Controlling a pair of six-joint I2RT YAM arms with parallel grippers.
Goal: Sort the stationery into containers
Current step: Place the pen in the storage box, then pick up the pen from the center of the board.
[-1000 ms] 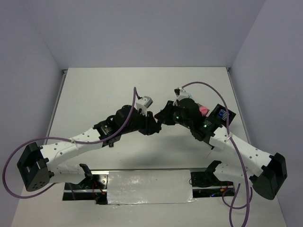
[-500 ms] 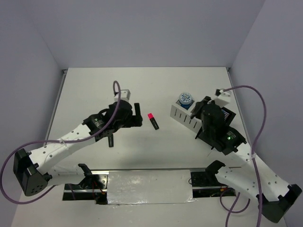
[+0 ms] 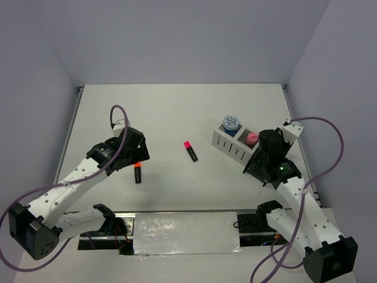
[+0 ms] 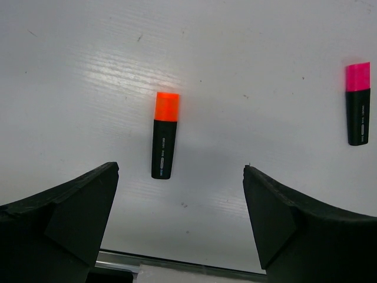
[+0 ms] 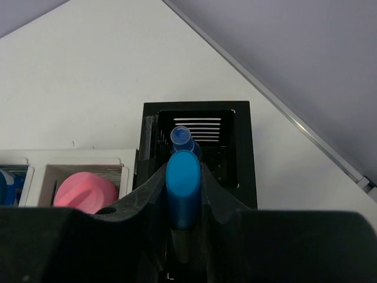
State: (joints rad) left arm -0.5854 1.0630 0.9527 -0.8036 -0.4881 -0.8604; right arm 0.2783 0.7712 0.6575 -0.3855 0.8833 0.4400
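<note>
An orange-capped highlighter (image 4: 164, 143) lies on the table just ahead of my left gripper (image 4: 179, 170), which hangs open above it with nothing between its fingers. In the top view this highlighter (image 3: 137, 172) sits right below the left gripper (image 3: 135, 158). A pink-capped highlighter (image 3: 190, 151) lies mid-table. My right gripper (image 5: 184, 171) is shut on a blue-capped highlighter (image 5: 183, 194), upright over the black box (image 5: 241, 147), which holds a blue-capped bottle (image 5: 182, 137). The white box (image 3: 227, 146) holds a blue tin (image 3: 230, 124) and a pink tube (image 3: 252, 138).
The right arm (image 3: 283, 177) covers most of the black box in the top view. Grey walls close the table at the back and both sides, with a metal rail (image 5: 318, 141) along the right edge. A taped plate (image 3: 185, 233) lies between the arm bases.
The grippers met mid-table a second ago and have parted. The left opened and swung back left over the orange highlighter. The right carried the blue highlighter over the black box.
</note>
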